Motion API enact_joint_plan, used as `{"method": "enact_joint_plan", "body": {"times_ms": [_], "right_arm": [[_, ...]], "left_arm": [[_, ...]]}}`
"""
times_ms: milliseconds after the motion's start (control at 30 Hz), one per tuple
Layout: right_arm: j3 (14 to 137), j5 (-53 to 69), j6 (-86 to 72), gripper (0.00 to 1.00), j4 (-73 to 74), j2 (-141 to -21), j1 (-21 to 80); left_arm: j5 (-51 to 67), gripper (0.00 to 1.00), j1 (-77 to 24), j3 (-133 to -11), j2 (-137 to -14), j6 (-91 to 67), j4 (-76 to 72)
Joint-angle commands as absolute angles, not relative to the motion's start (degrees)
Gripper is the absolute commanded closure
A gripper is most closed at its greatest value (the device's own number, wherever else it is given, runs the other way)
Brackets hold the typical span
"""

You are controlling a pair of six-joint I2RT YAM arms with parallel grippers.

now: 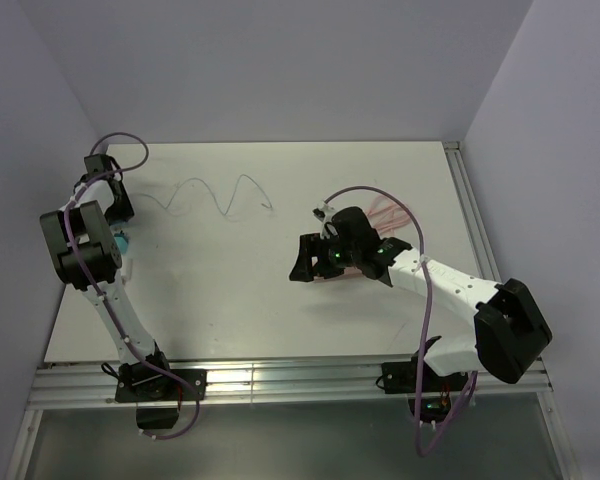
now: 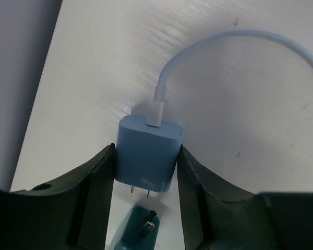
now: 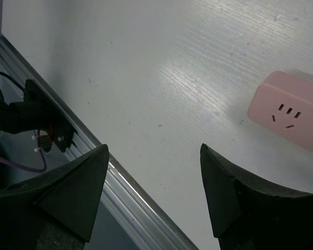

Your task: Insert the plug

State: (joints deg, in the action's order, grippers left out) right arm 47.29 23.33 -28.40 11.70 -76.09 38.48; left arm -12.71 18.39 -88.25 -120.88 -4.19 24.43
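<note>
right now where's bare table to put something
free: white table's middle, between the thin white cable and the near edge. crowded: left edge, where the left gripper flanks the small charger plug, and around the long pink power strip.

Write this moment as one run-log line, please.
left fingers: either side of the plug, grip unclear | right fingers: open, empty, by pink power strip | status: not yet inserted
</note>
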Motion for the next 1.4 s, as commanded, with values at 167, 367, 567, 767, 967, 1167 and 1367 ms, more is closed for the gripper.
{"method": "enact_joint_plan", "body": {"times_ms": [167,367,567,767,967,1167,1367], "right_arm": [[50.6,16.2,-28.7,0.19,14.8,-74.2,38.7],[53.4,10.3,-26.9,0.07,19.4,-70.9,38.7],[61.6,6.9,-26.0,0.07,27.7,-71.9,38.6],[70.0,13.3,-29.9,0.11,29.8,-72.2,38.5],[76.2,22.4,-33.6,0.35,28.3,-72.3,36.2],[81.7,26.0,-36.4,0.44,29.8,-72.9,36.1],[80.9,27.2,-40.1,0.50,28.9,-74.1,36.4]], "left_arm": [[-12.1,1.00,18.4,-91.8,-114.5,-15.1,28.2],[-7.0,1.00,16.6,-88.1,-101.7,-21.2,28.6],[2.5,1.00,10.1,-84.3,-87.1,-23.3,29.5],[14.0,1.00,-2.0,-72.3,-73.5,-21.6,20.9],[19.4,1.00,-16.2,-66.5,-65.1,-18.4,17.8],[13.5,1.00,-28.9,-64.2,-61.4,-15.7,19.2],[4.6,1.00,-41.7,-61.0,-59.7,-13.9,17.5]]}}
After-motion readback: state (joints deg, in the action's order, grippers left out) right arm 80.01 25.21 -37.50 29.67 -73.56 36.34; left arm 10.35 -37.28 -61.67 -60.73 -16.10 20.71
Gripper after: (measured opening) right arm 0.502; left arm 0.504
